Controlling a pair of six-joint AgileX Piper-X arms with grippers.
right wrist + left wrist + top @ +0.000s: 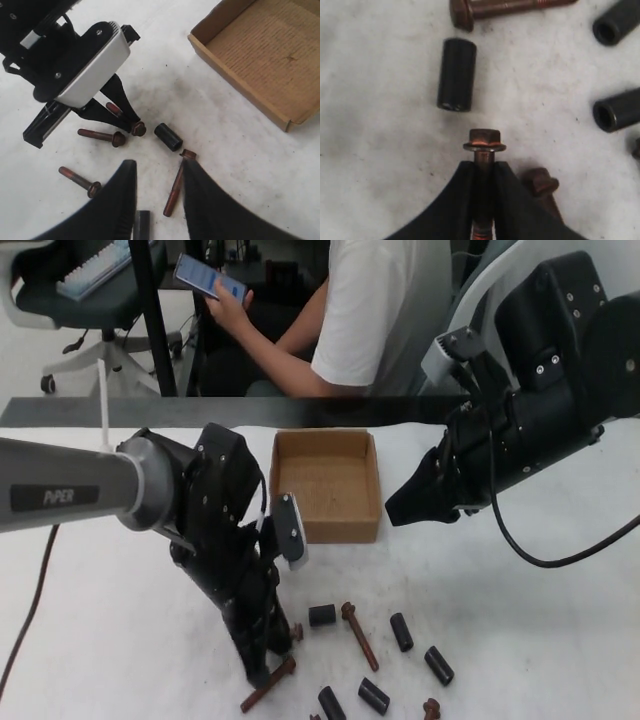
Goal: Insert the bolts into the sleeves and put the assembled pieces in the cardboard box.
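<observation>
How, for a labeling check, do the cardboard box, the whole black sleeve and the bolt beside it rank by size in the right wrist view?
1. cardboard box, partly cropped
2. bolt
3. black sleeve
Bolt slightly nearer, yet plainly longer.

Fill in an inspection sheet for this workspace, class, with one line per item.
Surface: white bench cover, lightly smudged.
Job's things: cardboard box empty; held bolt, its head near a black sleeve; other bolts and sleeves lie loose on the bench.
Clutter: nothing seen.
Pincers: left pincer shut on the held bolt; right pincer open, above the bench.
Cables: brown cable across the bench; black cable hanging from the right arm.
Surroundings: office chair behind the bench.
</observation>
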